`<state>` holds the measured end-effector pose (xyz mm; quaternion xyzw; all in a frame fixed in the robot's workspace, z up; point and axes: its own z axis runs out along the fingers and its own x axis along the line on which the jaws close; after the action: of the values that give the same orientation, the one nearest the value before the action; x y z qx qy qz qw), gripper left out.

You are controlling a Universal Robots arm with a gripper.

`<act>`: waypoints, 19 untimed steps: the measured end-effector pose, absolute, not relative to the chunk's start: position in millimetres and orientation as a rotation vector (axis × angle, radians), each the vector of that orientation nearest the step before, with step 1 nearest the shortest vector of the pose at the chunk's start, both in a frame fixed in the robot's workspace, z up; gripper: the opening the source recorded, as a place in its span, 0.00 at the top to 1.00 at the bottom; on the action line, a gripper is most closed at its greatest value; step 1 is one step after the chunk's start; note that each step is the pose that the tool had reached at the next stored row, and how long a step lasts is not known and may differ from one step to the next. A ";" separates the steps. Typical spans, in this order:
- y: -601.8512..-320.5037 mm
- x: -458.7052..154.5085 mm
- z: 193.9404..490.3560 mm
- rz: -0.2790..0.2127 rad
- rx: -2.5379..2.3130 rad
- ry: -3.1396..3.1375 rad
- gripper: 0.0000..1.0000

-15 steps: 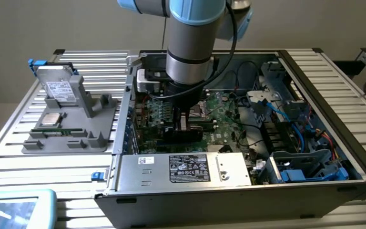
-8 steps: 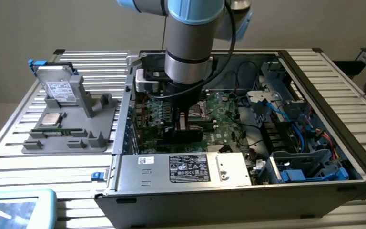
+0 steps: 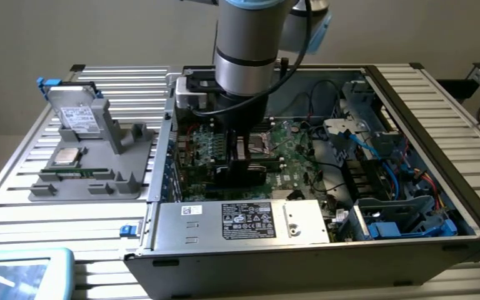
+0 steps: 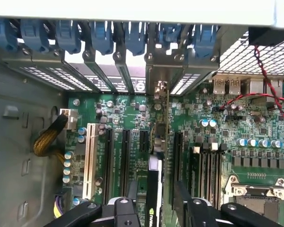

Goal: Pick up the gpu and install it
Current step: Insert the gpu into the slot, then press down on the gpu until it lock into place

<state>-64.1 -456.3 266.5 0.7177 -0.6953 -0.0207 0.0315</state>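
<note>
Gripper (image 4: 154,208) fingers are open around the gpu (image 4: 154,189), which stands upright over the motherboard (image 4: 217,137), its bracket end pointing toward twelve o'clock at the rear slot covers (image 4: 132,71). Seating well is probably requiring keeping the card vertical and pressing evenly.

Lighting is even and diffuse. In the exterior view my arm (image 3: 249,50) shadows the motherboard (image 3: 290,147) beneath my gripper (image 3: 249,147). In the wrist view, the case edge (image 4: 132,9) beyond my gripper (image 4: 156,213) is overexposed white. My fingers (image 4: 189,208) appear soft, out of focus.
</note>
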 end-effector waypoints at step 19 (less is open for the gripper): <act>-456.4 -65.5 294.6 -0.062 2.204 -2.147 0.57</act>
<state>-65.5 -456.4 294.6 0.7159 -0.6972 -0.0201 0.0322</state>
